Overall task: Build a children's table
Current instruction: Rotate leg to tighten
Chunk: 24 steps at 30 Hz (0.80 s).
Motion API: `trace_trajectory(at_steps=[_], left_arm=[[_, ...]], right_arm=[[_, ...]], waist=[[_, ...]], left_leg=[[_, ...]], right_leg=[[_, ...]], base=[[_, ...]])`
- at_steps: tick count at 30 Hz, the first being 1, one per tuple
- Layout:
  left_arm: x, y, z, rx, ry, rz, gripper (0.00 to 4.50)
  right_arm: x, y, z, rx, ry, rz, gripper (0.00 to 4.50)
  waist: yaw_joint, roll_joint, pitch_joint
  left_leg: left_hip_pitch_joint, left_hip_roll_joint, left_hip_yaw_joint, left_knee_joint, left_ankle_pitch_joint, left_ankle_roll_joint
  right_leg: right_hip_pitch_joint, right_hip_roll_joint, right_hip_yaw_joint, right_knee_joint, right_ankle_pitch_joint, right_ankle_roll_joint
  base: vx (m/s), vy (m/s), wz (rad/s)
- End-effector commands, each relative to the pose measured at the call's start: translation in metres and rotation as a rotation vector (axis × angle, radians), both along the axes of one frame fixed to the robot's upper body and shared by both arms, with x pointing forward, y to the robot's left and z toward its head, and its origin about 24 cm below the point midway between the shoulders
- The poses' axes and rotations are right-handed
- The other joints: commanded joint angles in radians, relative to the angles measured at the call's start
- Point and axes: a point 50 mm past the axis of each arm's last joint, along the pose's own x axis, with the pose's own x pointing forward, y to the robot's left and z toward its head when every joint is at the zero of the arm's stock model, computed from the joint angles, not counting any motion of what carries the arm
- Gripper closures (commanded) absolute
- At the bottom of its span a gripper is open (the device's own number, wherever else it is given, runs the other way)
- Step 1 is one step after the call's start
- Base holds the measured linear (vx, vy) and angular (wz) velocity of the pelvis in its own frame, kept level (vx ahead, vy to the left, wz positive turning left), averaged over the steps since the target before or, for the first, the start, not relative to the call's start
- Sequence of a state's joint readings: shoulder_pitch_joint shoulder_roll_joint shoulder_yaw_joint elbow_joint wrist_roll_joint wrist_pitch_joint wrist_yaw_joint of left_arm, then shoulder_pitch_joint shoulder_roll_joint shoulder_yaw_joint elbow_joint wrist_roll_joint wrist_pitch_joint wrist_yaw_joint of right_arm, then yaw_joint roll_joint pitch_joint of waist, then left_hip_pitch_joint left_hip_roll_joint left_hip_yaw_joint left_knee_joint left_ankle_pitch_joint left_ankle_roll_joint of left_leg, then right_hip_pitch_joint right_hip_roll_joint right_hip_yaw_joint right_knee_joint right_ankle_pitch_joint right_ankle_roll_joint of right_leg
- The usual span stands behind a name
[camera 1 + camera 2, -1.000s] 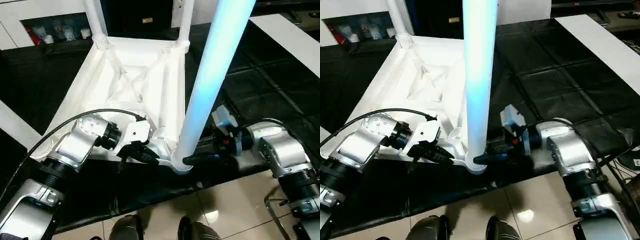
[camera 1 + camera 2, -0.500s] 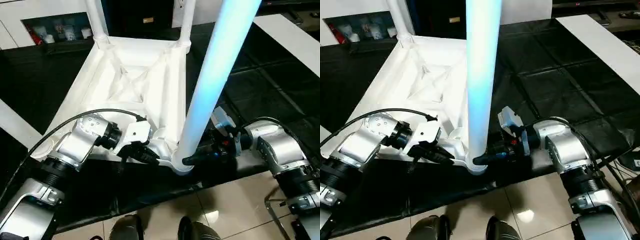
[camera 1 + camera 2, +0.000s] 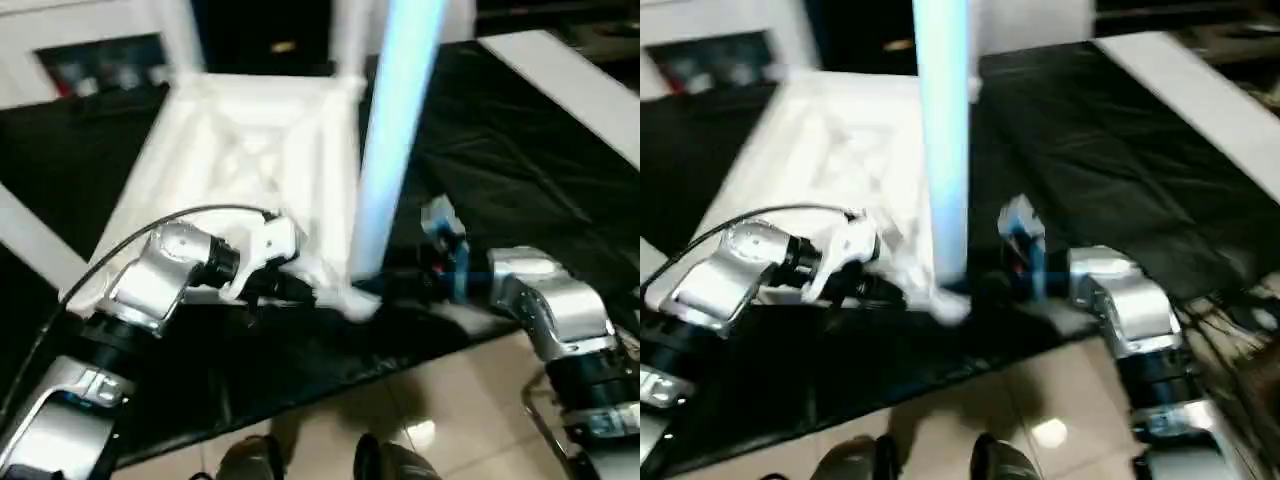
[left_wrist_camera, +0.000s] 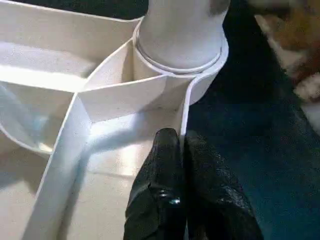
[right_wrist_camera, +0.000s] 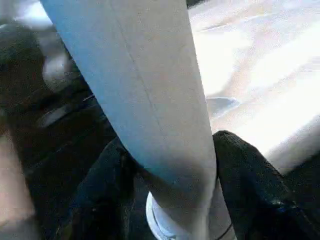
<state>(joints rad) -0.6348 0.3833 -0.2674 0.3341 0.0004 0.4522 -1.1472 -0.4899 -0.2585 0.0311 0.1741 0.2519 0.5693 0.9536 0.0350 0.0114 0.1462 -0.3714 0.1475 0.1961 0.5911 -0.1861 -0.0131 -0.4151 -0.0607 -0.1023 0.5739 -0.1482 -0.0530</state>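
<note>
Moved: right gripper (image 5: 167, 200) jaws closed in since a second ago, now clamped round near leg (image 3: 392, 150) just above its socket.
Left gripper (image 4: 182, 170): jaws together, pinching tabletop (image 3: 250, 160) rim beside that socket.
Tabletop: upside down on black mat (image 3: 520, 160).

left fingers (image 4: 165, 200) pressed together, right fingers (image 5: 250, 195) closed round the leg

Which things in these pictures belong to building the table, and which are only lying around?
Belonging to the job:
- table top, upside down
- near leg, standing in its corner socket
- left gripper, pinching the top's rim
- right gripper, around the leg

Only around:
- black mat
- white cabinet
</note>
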Motion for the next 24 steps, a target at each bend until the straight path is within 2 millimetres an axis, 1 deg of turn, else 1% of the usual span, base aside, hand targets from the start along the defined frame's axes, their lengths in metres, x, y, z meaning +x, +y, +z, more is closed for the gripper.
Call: trace_trajectory(at_steps=[1,2,3,4,5,6,7,8,9,10,11,12,14,15,17,20,21,22,23,24], left_arm=[[0.007,-0.046,0.018,-0.134,-0.052,0.036,4.5],[0.012,-0.049,0.02,-0.146,-0.06,0.101,4.5],[0.016,-0.052,0.022,-0.158,-0.067,0.163,4.5],[0.018,-0.054,0.024,-0.164,-0.07,0.198,4.5],[0.02,-0.057,0.025,-0.172,-0.077,0.235,4.5],[0.022,-0.059,0.026,-0.179,-0.082,0.262,4.5],[0.022,-0.059,0.026,-0.179,-0.082,0.262,4.5],[0.022,-0.061,0.028,-0.183,-0.09,0.286,4.5],[0.022,-0.062,0.028,-0.183,-0.092,0.29,4.5],[0.022,-0.065,0.029,-0.188,-0.1,0.3,4.5],[0.022,-0.065,0.029,-0.188,-0.1,0.3,4.5],[0.022,-0.067,0.03,-0.189,-0.102,0.302,4.5],[0.019,-0.067,0.027,-0.157,-0.115,0.274,4.5],[0.018,-0.065,0.026,-0.146,-0.116,0.261,4.5],[0.016,-0.061,0.024,-0.128,-0.119,0.236,4.5],[0.012,-0.055,0.021,-0.1,-0.13,0.184,4.5],[0.01,-0.051,0.019,-0.09,-0.135,0.154,4.5],[0.009,-0.049,0.018,-0.085,-0.138,0.137,4.5],[0.009,-0.049,0.018,-0.085,-0.138,0.137,4.5],[0.004,-0.039,0.014,-0.061,-0.153,0.064,4.5]], right_arm=[[0.001,0.049,0.0,0.022,0.076,-0.041,2.44],[0.003,0.054,0.0,0.01,0.077,-0.1,2.44],[0.005,0.06,0.001,0.003,0.079,-0.161,2.44],[0.006,0.064,0.002,-0.001,0.077,-0.194,2.44],[0.006,0.07,0.004,0.01,0.084,-0.231,2.44],[0.007,0.074,0.005,0.016,0.092,-0.266,2.44],[0.007,0.074,0.005,0.016,0.092,-0.266,2.44],[0.008,0.076,0.006,0.026,0.094,-0.313,2.44],[0.008,0.076,0.007,0.027,0.093,-0.322,2.44],[0.009,0.078,0.007,0.041,0.094,-0.36,2.44],[0.009,0.078,0.007,0.041,0.094,-0.36,2.1],[0.008,0.078,0.008,0.055,0.093,-0.388,2.1],[0.005,0.073,0.005,0.035,0.076,-0.418,1.75],[0.004,0.069,0.003,0.018,0.063,-0.415,1.75],[0.003,0.061,0.002,0.006,0.033,-0.418,1.57],[0.003,0.048,0.002,-0.014,-0.015,-0.412,1.27],[0.003,0.041,0.002,-0.027,-0.03,-0.407,1.21],[0.002,0.038,0.002,-0.035,-0.037,-0.405,1.11],[0.002,0.038,0.002,-0.035,-0.037,-0.405,1.01],[0.001,0.023,0.003,-0.043,-0.071,-0.356,0.91]], waist=[[0.005,-0.006,-0.07],[-0.005,-0.008,-0.072],[-0.007,-0.008,-0.073],[-0.016,-0.007,-0.074],[-0.018,-0.008,-0.076],[-0.02,-0.004,-0.078],[-0.021,-0.005,-0.08],[-0.018,-0.004,-0.082],[-0.016,-0.002,-0.083],[-0.012,0.0,-0.088],[-0.01,0.0,-0.088],[-0.005,0.001,-0.089],[0.001,0.002,-0.089],[0.004,0.004,-0.089],[0.007,0.005,-0.086],[0.008,0.006,-0.083],[0.01,0.013,-0.081],[0.009,0.009,-0.081],[0.008,0.009,-0.08],[0.01,0.011,-0.079]], left_leg=[[0.006,0.081,-0.064,-0.076,-0.222,0.01],[0.001,0.073,-0.066,-0.073,-0.214,0.01],[0.0,0.071,-0.065,-0.072,-0.198,0.014],[-0.003,0.067,-0.062,-0.07,-0.173,0.032],[-0.001,0.066,-0.059,-0.068,-0.162,0.042],[0.003,0.068,-0.055,-0.067,-0.139,0.059],[0.004,0.067,-0.052,-0.066,-0.129,0.066],[0.007,0.068,-0.05,-0.066,-0.113,0.084],[0.005,0.07,-0.049,-0.065,-0.091,0.097],[0.006,0.073,-0.048,-0.065,-0.056,0.11],[0.004,0.075,-0.048,-0.065,-0.041,0.117],[0.006,0.076,-0.046,-0.064,-0.027,0.132],[0.006,0.079,-0.048,-0.065,-0.011,0.147],[0.007,0.081,-0.048,-0.065,-0.005,0.155],[0.009,0.084,-0.048,-0.066,-0.018,0.155],[0.008,0.084,-0.048,-0.068,-0.051,0.137],[0.009,0.083,-0.05,-0.069,-0.067,0.127],[0.008,0.083,-0.05,-0.07,-0.073,0.124],[0.009,0.083,-0.049,-0.071,-0.088,0.116],[0.01,0.083,-0.049,-0.071,-0.098,0.108]], right_leg=[[0.06,-0.118,0.062,-0.094,-0.564,-0.093],[0.065,-0.119,0.056,-0.097,-0.577,-0.079],[0.067,-0.118,0.058,-0.098,-0.571,-0.072],[0.065,-0.116,0.058,-0.1,-0.527,-0.076],[0.065,-0.114,0.06,-0.099,-0.504,-0.079],[0.058,-0.112,0.064,-0.097,-0.454,-0.097],[0.058,-0.109,0.064,-0.094,-0.426,-0.106],[0.058,-0.107,0.065,-0.09,-0.38,-0.123],[0.059,-0.106,0.067,-0.082,-0.326,-0.143],[0.061,-0.105,0.067,-0.074,-0.253,-0.162],[0.062,-0.104,0.067,-0.069,-0.219,-0.171],[0.062,-0.105,0.068,-0.065,-0.174,-0.185],[0.065,-0.107,0.067,-0.059,-0.137,-0.196],[0.063,-0.106,0.067,-0.057,-0.121,-0.202],[0.063,-0.108,0.068,-0.059,-0.129,-0.204],[0.066,-0.11,0.069,-0.062,-0.168,-0.195],[0.066,-0.111,0.069,-0.065,-0.189,-0.19],[0.068,-0.11,0.068,-0.067,-0.195,-0.186],[0.067,-0.111,0.069,-0.069,-0.212,-0.182],[0.067,-0.11,0.069,-0.072,-0.23,-0.176]], base=[[0.0,0.0,0.0],[0.0,0.0,0.0],[0.0,0.0,0.0],[0.0,0.0,0.0],[0.0,0.0,0.0],[0.0,0.0,0.0],[0.0,0.0,0.0],[0.05,-0.025,0.05],[0.05,-0.025,0.05],[0.0,0.0,0.0],[0.0,0.0,0.0],[0.0,0.0,0.0],[0.0,0.0,0.0],[0.0,0.0,0.0],[0.0,0.0,0.0],[0.0,0.0,0.0],[0.0,0.0,0.0],[0.0,0.0,0.0],[0.0,0.0,0.0],[0.0,0.0,0.0]])
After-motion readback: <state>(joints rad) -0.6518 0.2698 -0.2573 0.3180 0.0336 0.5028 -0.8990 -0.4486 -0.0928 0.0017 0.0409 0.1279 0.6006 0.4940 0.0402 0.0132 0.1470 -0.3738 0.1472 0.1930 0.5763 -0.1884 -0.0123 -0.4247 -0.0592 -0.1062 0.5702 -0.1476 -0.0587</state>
